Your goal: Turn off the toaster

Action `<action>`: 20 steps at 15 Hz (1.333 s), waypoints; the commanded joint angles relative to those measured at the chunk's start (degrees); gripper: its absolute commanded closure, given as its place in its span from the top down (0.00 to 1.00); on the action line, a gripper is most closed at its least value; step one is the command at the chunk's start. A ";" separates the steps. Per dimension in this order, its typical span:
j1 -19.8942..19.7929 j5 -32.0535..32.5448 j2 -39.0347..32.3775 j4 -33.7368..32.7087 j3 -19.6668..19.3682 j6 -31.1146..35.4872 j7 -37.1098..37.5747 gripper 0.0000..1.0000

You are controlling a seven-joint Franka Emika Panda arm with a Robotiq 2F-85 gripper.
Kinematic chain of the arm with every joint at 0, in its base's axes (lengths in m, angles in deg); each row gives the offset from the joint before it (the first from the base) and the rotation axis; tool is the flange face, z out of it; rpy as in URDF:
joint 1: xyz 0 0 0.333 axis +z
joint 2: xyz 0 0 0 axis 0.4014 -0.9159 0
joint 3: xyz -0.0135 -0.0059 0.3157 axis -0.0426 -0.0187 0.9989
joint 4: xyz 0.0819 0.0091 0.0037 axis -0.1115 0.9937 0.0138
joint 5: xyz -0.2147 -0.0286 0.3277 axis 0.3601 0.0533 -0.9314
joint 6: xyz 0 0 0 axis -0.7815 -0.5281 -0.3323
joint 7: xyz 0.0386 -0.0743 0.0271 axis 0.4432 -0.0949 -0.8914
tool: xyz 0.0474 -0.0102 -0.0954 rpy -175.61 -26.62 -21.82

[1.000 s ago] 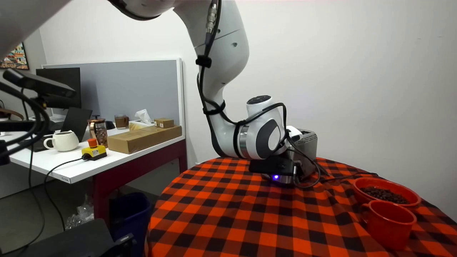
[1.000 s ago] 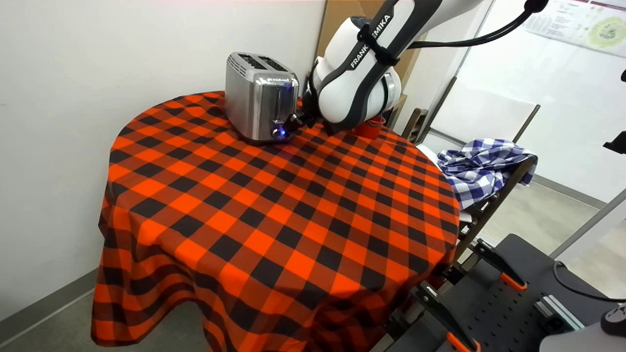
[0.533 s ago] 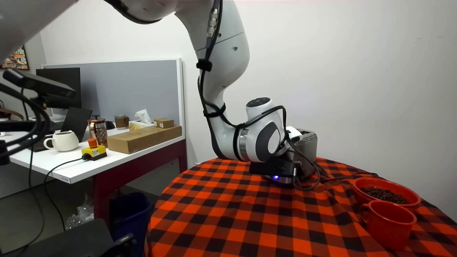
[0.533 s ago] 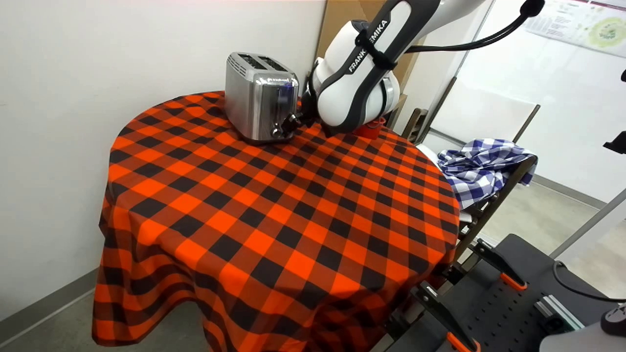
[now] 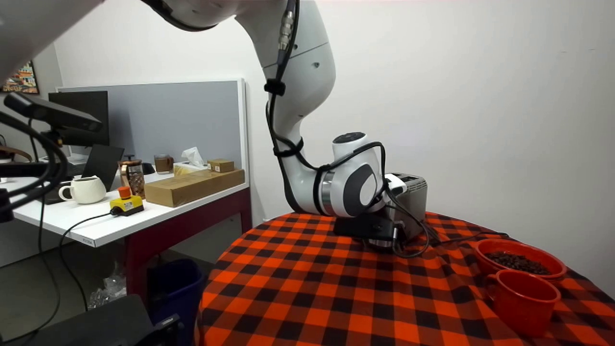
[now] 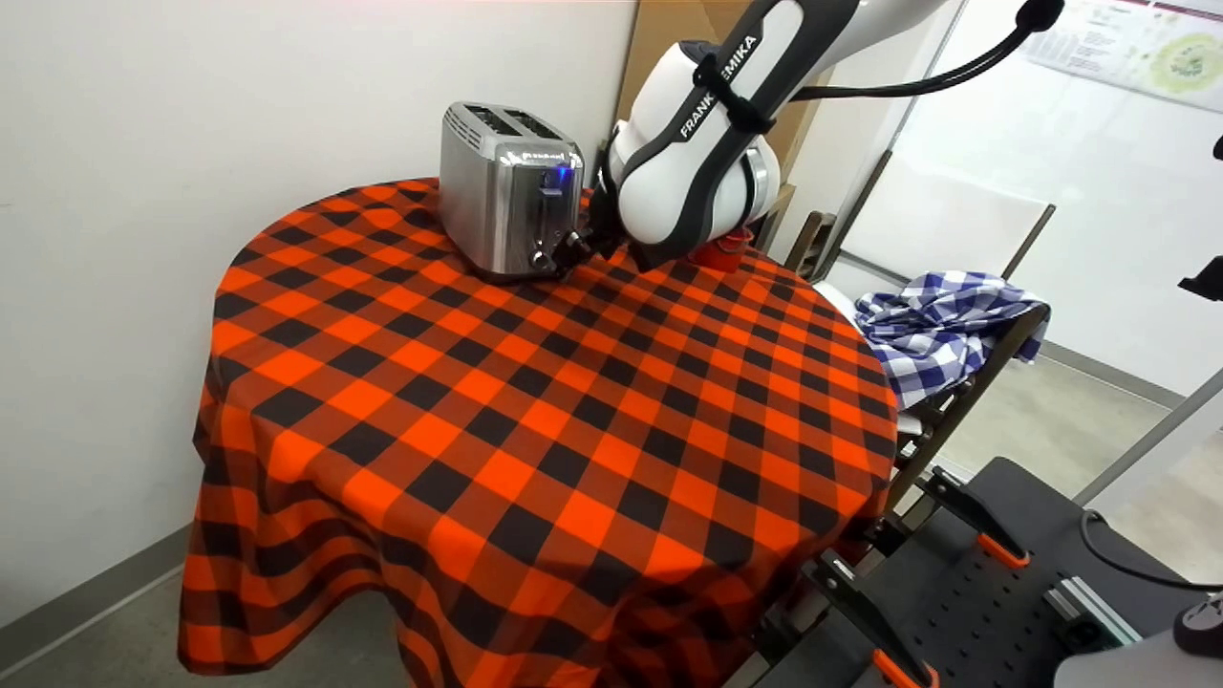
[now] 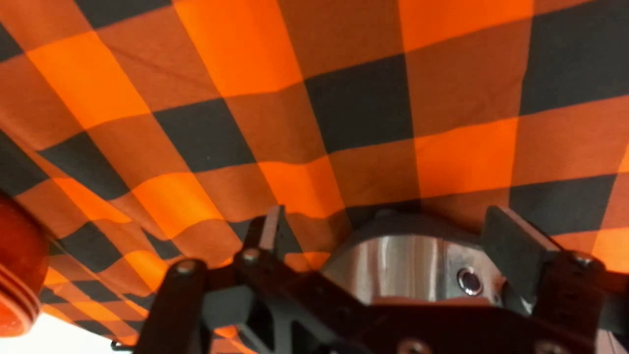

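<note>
a small boxy silver metal toaster with a rounded top and two slots stands upright on a round table, close to the pale wall; a red-and-black checked cloth drapes the table. a tiny blue light glows high on the toaster's dark, shiny end panel. the black pincer is low at that end, its two flat fingers well apart; in the wrist view part of the toaster shows between them, with a small round button nearer one finger. whether either finger touches the toaster i cannot tell. in an exterior view the jointed white robot arm hides much of the toaster. also on the table, a round red bowl holds dark beans, and a red mug stands just in front of it. a white desk, apart from the table, carries a long brown cardboard box. a crumpled blue-and-white checked cloth lies on a chair
</note>
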 commanded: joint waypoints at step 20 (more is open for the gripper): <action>-5.99 -22.73 42.97 18.21 8.57 -55.02 -6.52 1.00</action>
